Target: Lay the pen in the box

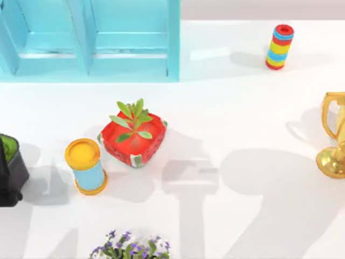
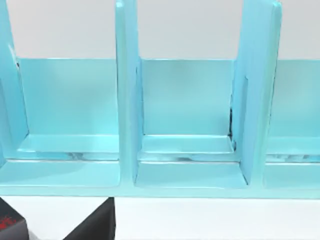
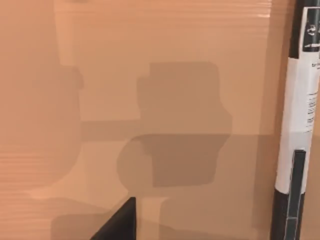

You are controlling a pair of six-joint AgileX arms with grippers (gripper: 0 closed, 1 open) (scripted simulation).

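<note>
You have a white table [image 1: 242, 124] under you. At its far left stands a turquoise divided rack [image 1: 91, 40], open toward you. Near the middle sits a red planter [image 1: 135, 141] with a green succulent, and just to its left a yellow-capped blue cylinder [image 1: 86, 166]. A striped stack of rings [image 1: 280, 46] stands far right, a gold trophy [image 1: 334, 137] at the right edge, purple flowers [image 1: 132, 247] at the near edge, and a dark container [image 1: 12, 170] at the left edge.

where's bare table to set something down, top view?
Widest free patch: the middle right of the table, bordered by the blue shelf unit, striped ring stack, gold trophy and red planter. Crowded at left, where the planter, yellow-lidded can, black bin and purple flowers cluster.
</note>
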